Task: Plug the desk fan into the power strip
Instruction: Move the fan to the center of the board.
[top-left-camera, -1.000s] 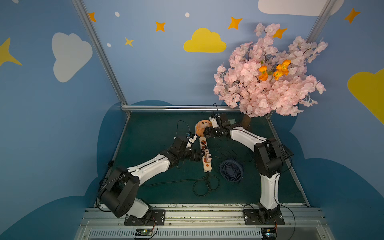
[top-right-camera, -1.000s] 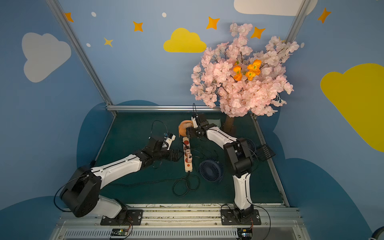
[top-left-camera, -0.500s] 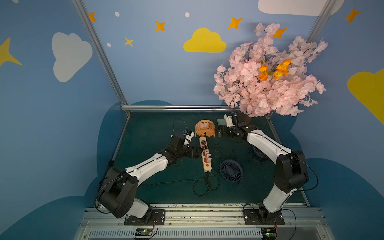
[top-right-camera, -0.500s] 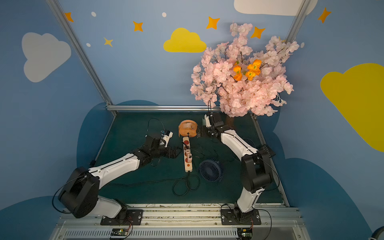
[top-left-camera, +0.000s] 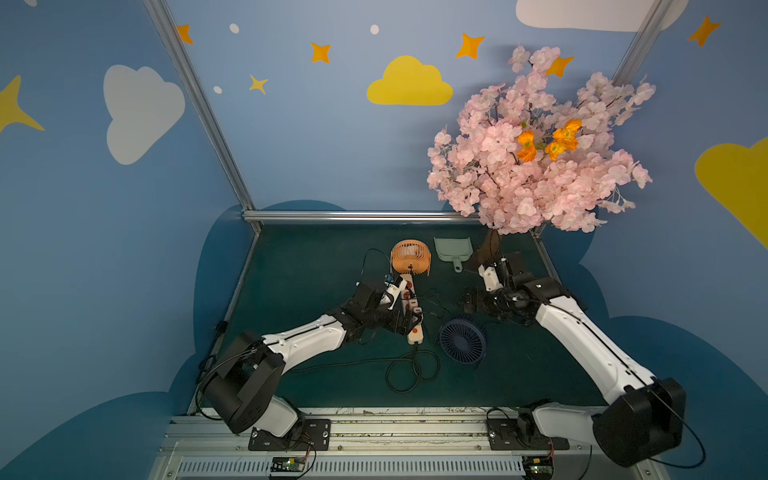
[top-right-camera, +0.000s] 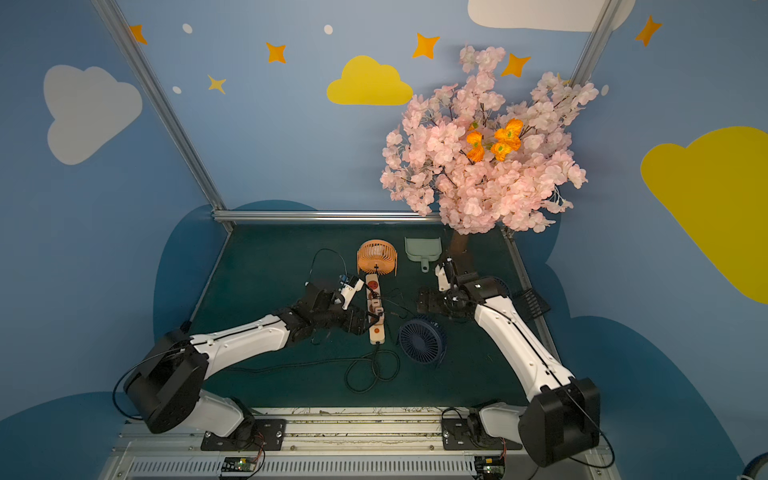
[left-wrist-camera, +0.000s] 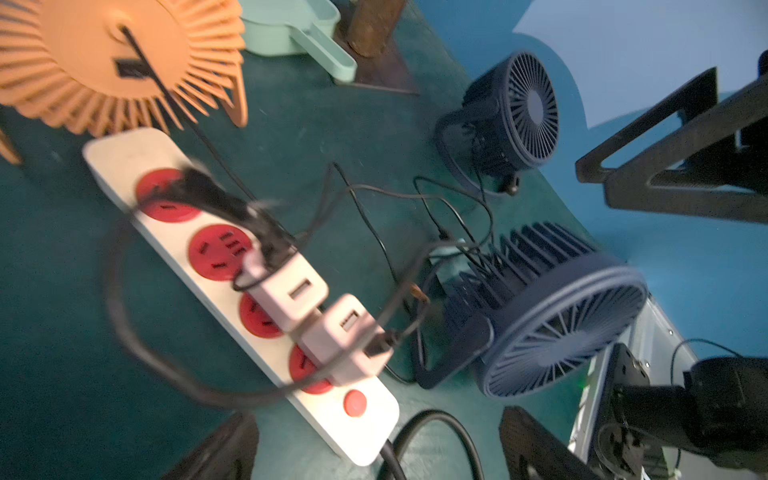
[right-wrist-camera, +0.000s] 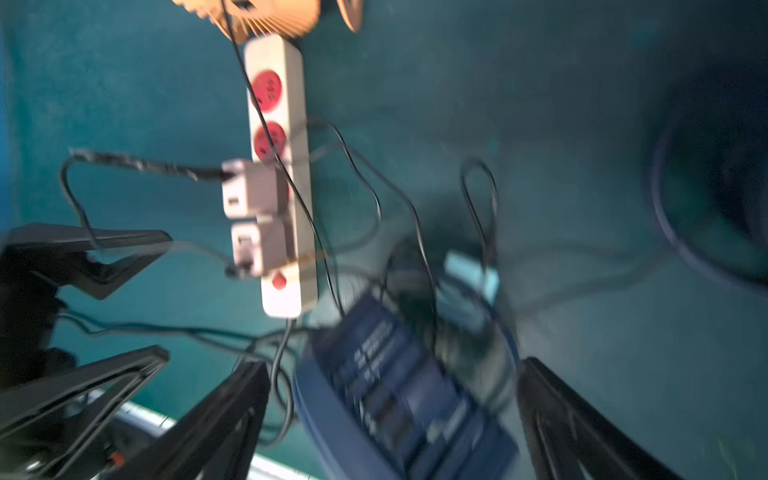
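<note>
Pulled back from the orange fan (top-left-camera: 410, 257), the right gripper (top-left-camera: 471, 302) now hangs off to the right near the blue fan (top-left-camera: 462, 343), while the left gripper (top-left-camera: 409, 323) has barely shifted. The power strip (left-wrist-camera: 218, 253) lies in the middle of the green mat (top-left-camera: 311, 291). Its long axis runs from the orange fan, just beside its far end, toward the robot's base, with the button and black cord (left-wrist-camera: 392, 459) at the near end. Two white chargers (left-wrist-camera: 291, 291) sit in its nearer sockets, each with a thin cable plugged in. The left gripper stands wide open and empty, jaws either side of the button end, so it is much the nearer. The right gripper, also wide open and holding nothing, has the strip to its left, clearly apart.
</note>
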